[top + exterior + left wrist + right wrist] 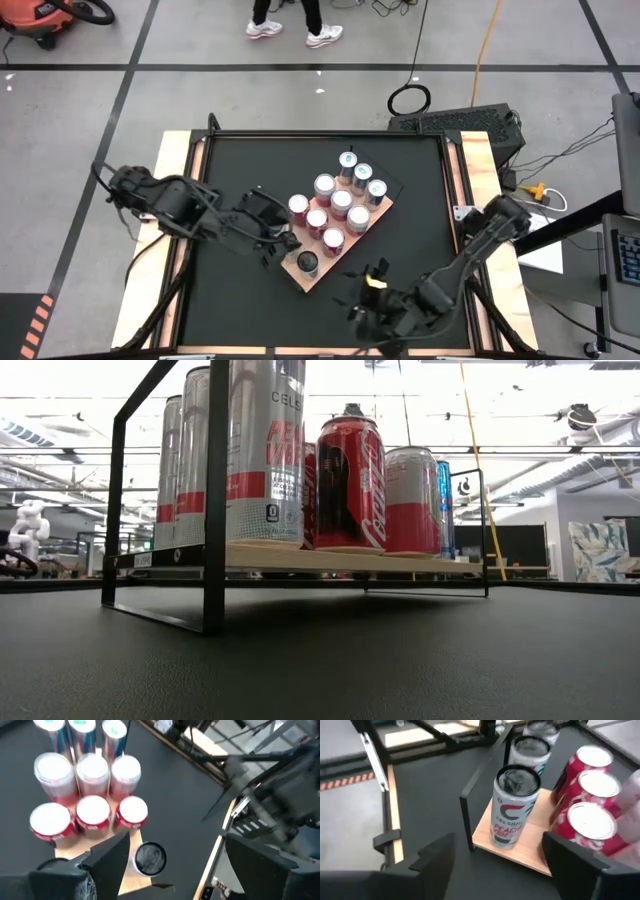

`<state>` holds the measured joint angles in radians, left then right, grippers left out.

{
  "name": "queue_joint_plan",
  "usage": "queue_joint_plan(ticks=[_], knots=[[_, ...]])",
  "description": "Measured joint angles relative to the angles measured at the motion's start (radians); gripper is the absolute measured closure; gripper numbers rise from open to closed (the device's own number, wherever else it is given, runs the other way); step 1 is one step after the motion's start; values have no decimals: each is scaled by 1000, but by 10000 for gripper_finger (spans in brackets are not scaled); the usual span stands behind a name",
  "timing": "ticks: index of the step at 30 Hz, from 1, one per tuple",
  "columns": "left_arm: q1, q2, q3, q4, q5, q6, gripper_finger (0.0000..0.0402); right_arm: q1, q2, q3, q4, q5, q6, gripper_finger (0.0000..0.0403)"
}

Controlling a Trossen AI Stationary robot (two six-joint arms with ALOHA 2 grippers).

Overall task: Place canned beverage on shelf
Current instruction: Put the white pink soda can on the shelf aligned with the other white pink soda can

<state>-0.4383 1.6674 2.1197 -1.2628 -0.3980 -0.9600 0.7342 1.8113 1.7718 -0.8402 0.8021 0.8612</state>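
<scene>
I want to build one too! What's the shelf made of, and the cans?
The shelf looks like pale wood, matte with faint grain, on thin black legs that are probably metal. The silver can looks like shiny printed metal, likely aluminium, judging by its gleaming top.

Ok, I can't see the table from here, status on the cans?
Left claw open, empty, beside the shelf. Right claw empty, near the table's front edge. Twelve cans on the shelf, newest can upright at its near end. Nothing in the way.

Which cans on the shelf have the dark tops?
The three cans at the shelf's near end; the others have pale tops.
</scene>
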Motion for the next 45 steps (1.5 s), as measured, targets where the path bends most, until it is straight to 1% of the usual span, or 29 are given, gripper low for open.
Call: queue_joint_plan(ticks=[8, 12, 14, 17, 22, 26, 31, 45], knots=[[-30, -25, 0, -5, -75, 46, 75, -91, 103, 0, 85, -31, -58, 210], [-35, -27, 0, -3, -83, 50, 75, -139, 138, 0, 173, -102, -117, 260], [-36, -27, 0, -4, -83, 50, 75, -152, 141, 0, 174, -127, -117, 284], [-42, -27, 0, -7, -84, 50, 75, -163, 140, 0, 155, -126, -98, 316], [-55, -27, 0, -26, -94, 50, 75, -174, 140, 0, 156, -127, -98, 355], [-55, -27, 0, -31, -108, 50, 75, -181, 140, 0, 156, -127, -103, 375], [-55, -27, 0, -34, -126, 53, 75, -190, 140, 0, 172, -147, -132, 389], [-55, -27, 0, -41, -131, 57, 75, -208, 140, 0, 178, -153, -163, 392]])
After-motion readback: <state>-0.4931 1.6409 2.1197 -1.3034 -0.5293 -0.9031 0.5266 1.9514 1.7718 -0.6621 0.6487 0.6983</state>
